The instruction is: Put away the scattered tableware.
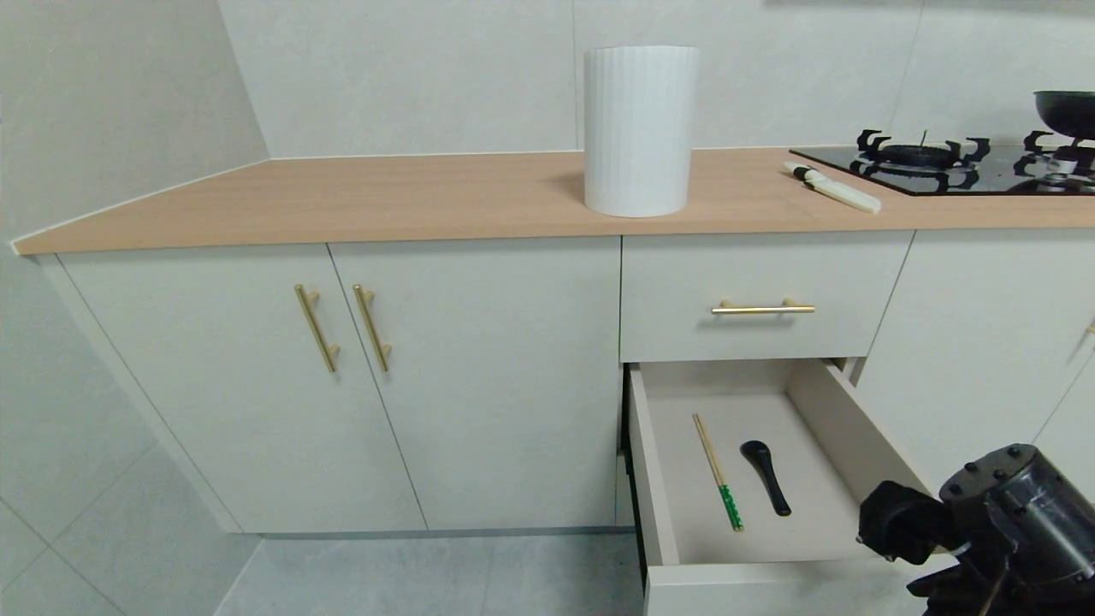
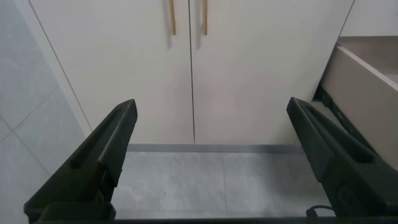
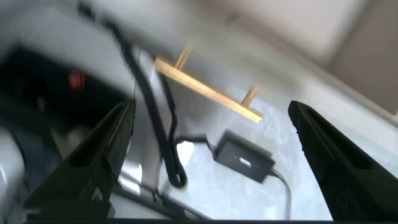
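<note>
The lower drawer [image 1: 655, 479] is pulled out; inside lie a pair of wooden chopsticks with green ends [image 1: 717, 472] and a black spoon [image 1: 767, 476], side by side. A knife with a pale blade [image 1: 831, 187] rests on the wooden counter beside the stove. My right arm [image 1: 984, 530] hangs low at the drawer's front right corner. My right gripper [image 3: 210, 109] is open and holds nothing, with a gold drawer handle [image 3: 208, 90] beyond it. Near the floor, my left gripper [image 2: 211, 106] is open and bare, facing the cabinet doors [image 2: 186, 74].
A tall white ribbed container [image 1: 638, 130] stands on the counter [image 1: 385, 197] above the drawers. A black gas stove [image 1: 949, 161] with a dark pan [image 1: 1065, 111] is at the far right. The upper drawer [image 1: 761, 295] is closed. Grey tiled floor [image 1: 385, 573] lies before the cabinets.
</note>
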